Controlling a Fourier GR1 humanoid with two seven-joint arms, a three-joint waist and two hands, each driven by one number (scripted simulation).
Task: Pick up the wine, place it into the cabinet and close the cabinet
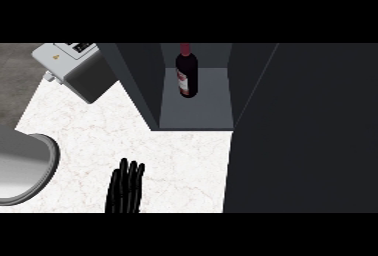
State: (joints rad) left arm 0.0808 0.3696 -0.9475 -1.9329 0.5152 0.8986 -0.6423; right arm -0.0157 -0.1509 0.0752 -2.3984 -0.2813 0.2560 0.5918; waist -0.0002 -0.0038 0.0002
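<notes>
A dark wine bottle with a red cap and a pale label stands upright on the grey shelf of the open cabinet at the top middle. Nothing touches it. The cabinet's dark door fills the right side of the view, swung out over the counter. My left hand shows at the lower middle-left, fingers straight and pointing up, resting over the white marble counter. It is well below the cabinet and holds nothing. My right hand does not show anywhere.
A grey toaster-like appliance sits at the top left, beside the cabinet's left wall. A round metal sink basin lies at the left edge. Grey floor shows beyond the counter at the far top left.
</notes>
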